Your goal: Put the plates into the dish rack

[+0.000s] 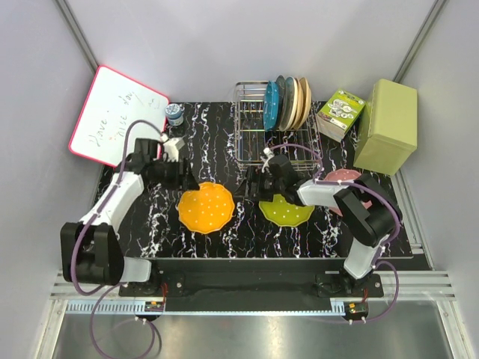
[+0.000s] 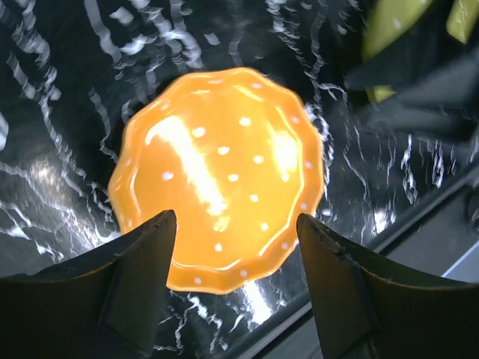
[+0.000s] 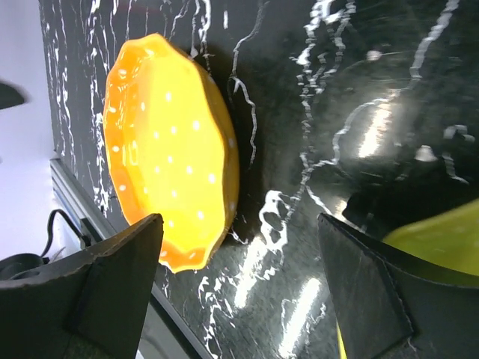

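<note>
Near orange plate (image 2: pixel 221 176), left claw (image 2: pixel 236 219) part open, empty.

I work on a table (image 1: pixel 217 142) with a glossy black top veined in white like marble. Plain pale grey walls close it in: a back wall (image 1: pixel 247 45), a left wall (image 1: pixel 30 97) and a right wall (image 1: pixel 458 112). A slanting metal post (image 1: pixel 78 34) runs up the far left corner (a second post (image 1: pixel 419 34) mirrors it on the right). A whiteboard (image 1: pixel 116 116) with a pink rim leans at the far left corner, its scribbled writing unreadable to me. An olive-green box (image 1: pixel 385 123) stands at the far right. Light from above throws white glare (image 3: pixel 374 127) on the top. A slotted aluminium rail (image 1: pixel 247 307) runs along the near edge, with a dull grey sheet (image 1: pixel 247 333) beyond it.
</note>
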`<state>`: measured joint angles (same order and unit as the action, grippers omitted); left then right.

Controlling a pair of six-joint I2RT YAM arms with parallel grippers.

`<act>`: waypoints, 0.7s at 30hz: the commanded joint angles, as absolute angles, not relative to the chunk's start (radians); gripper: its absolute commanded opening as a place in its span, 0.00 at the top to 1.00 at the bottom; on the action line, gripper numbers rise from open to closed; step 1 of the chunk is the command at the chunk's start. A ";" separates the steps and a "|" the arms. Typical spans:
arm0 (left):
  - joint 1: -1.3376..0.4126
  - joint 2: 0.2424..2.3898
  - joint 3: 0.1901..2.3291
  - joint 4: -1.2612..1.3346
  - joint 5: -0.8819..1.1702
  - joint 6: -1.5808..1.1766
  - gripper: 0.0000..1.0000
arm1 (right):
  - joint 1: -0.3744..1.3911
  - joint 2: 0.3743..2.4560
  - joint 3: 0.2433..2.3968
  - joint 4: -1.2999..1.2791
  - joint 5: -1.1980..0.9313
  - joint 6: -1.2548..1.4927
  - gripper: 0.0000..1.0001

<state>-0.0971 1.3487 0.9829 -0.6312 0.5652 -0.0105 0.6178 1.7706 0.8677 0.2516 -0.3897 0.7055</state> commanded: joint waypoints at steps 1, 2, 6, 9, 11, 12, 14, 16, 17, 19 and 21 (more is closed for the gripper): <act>-0.046 1.327 0.830 -0.409 0.569 -0.254 0.30 | 0.667 1.813 0.887 0.258 -0.365 0.721 0.10; -0.041 1.298 0.781 -0.379 0.560 -0.279 0.30 | 0.676 1.825 0.888 0.259 -0.365 0.722 0.10; -0.002 1.234 0.700 -0.307 0.463 -0.333 0.31 | 0.690 1.871 0.914 0.259 -0.376 0.729 0.10; 0.070 1.189 0.654 -0.293 0.434 -0.362 0.31 | 0.712 1.916 0.936 0.259 -0.382 0.738 0.12; 0.095 1.175 0.629 -0.298 0.423 -0.367 0.31 | 0.722 1.942 0.946 0.259 -0.384 0.741 0.12; 0.112 1.167 0.621 -0.295 0.410 -0.365 0.31 | 0.735 1.950 0.951 0.258 -0.387 0.742 0.12; 0.118 1.170 0.611 -0.293 0.394 -0.353 0.30 | 0.744 1.973 0.960 0.255 -0.391 0.753 0.12; 0.123 1.212 0.615 -0.290 0.390 -0.351 0.30 | 0.750 1.985 0.971 0.250 -0.396 0.762 0.12; 0.126 1.233 0.620 -0.293 0.403 -0.353 0.31 | 0.753 1.996 0.974 0.249 -0.394 0.762 0.12; 0.127 1.291 0.638 -0.305 0.402 -0.365 0.34 | 0.758 2.000 0.976 0.245 -0.393 0.770 0.12; 0.129 1.330 0.649 -0.336 0.413 -0.365 0.42 | 0.764 1.999 0.973 0.242 -0.390 0.770 0.12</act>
<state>0.1211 1.2568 0.6220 -0.3363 0.4194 -0.3489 0.7345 1.9411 0.9951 0.3847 -0.3576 0.7017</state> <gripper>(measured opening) 0.655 0.881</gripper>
